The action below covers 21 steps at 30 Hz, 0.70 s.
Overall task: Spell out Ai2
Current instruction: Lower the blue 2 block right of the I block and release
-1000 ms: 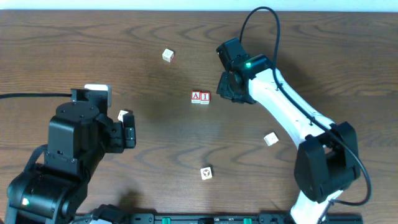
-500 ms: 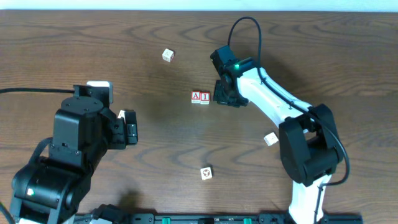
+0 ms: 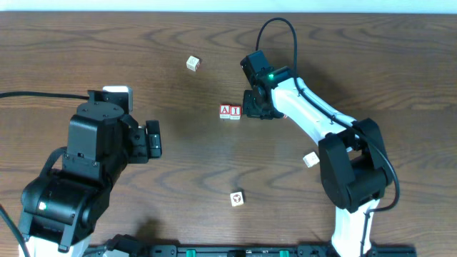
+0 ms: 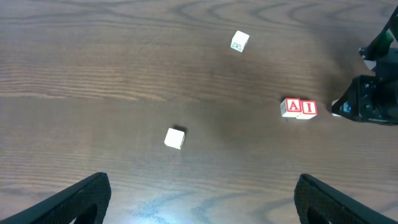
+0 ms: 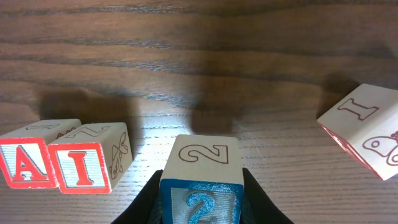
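**Two letters down, the third in our right grip**

We look down on a brown table (image 3: 71, 57). Our left gripper (image 4: 202, 186) hangs with its jaws wide apart, holding nothing. Our right gripper (image 3: 254, 107) is clamped on the 2 (image 5: 202, 186), just right of the I (image 5: 82, 167) and apart from it. The A (image 5: 25, 165) touches the I's left side. Spare cubes (image 3: 193, 63) lie scattered.
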{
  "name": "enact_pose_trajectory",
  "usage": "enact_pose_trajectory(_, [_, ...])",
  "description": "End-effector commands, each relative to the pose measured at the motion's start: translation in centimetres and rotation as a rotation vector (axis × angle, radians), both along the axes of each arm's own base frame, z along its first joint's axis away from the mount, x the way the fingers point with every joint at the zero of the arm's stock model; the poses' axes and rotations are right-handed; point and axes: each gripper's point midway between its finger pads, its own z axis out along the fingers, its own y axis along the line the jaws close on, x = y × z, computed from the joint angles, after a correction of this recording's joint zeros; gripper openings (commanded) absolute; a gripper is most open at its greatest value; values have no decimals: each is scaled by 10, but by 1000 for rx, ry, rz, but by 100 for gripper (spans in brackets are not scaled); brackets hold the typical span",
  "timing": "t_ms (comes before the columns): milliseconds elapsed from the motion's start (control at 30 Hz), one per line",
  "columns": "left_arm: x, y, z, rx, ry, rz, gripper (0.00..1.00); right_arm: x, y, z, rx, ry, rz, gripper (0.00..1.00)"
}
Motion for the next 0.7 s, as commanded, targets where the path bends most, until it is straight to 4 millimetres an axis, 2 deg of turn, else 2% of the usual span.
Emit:
enact_pose_trajectory(0, [2,0,6,-20,-16,15,95,2,-2,-7,-9,9,24,16])
enact_pose_trajectory(167, [4,-1,7,-23,-26,15,95,5,-1,-22,-13,17,28,15])
enact_pose_trajectory(533, [4,-1,7,-23,-27,15,95,4,4,-22,0,19,30,17])
enact_pose_trajectory(667, [4,-1,7,-23,-27,15,95,5,4,-22,1,15,30,28])
